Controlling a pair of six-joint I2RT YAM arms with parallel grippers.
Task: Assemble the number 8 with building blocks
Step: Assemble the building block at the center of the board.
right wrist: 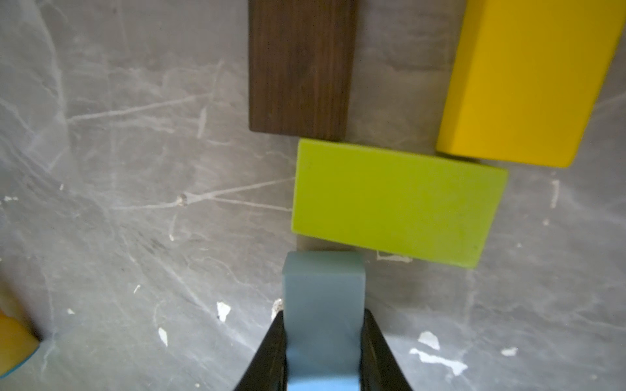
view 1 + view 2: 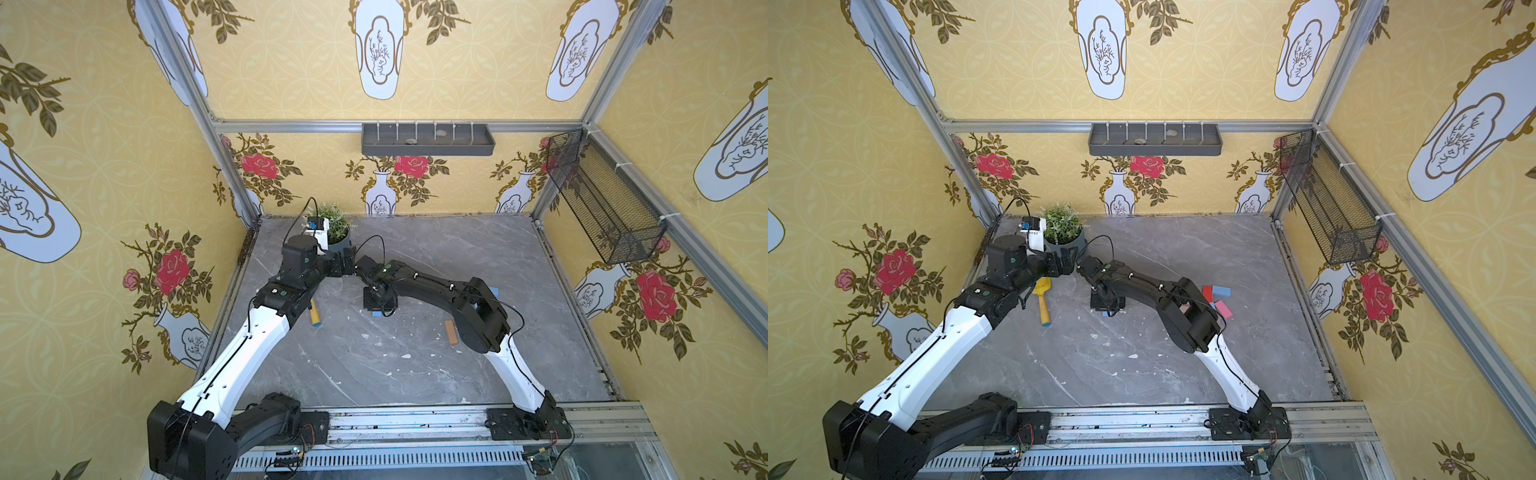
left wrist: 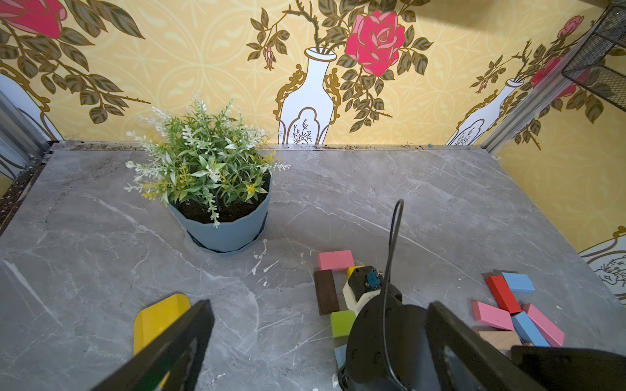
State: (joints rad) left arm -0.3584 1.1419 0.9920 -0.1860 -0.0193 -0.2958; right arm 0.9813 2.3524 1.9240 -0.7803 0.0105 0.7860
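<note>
RIGHT WRIST VIEW: Your right fingers [image 1: 271, 355] clamp a light blue block [image 1: 323, 294] by its sides at bottom centre. Its far end sits just beside the lower edge of a green block [image 1: 396, 203]. Above that, a dark brown block [image 1: 299, 67] and a yellow block [image 1: 521, 84] lie flat on the counter [image 1: 118, 169].

Both top views bury this grip under the right arm, with only a sliver of blue peeking out below the wrist.

The left wrist view adds a pink block [image 3: 336, 260] lying across the brown one's far end at centre right. At lower right a red block [image 3: 503, 294] sits in a loose heap of blue and pink ones. Your left fingers [image 3: 183, 338] are spread wide with nothing between them, and a yellow scoop [image 3: 159, 315] shows partly behind one.

In a top view, a tan block [image 2: 451, 331] lies by the right arm's elbow.

The counter is grey marble flecked with white chips, and a potted plant [image 3: 216, 189] stands at upper left. Yellow rose-and-vase wallpaper lines the walls. A grey shelf tray [image 2: 428, 139] hangs at the back and a black wire basket [image 2: 602, 199] at right.
</note>
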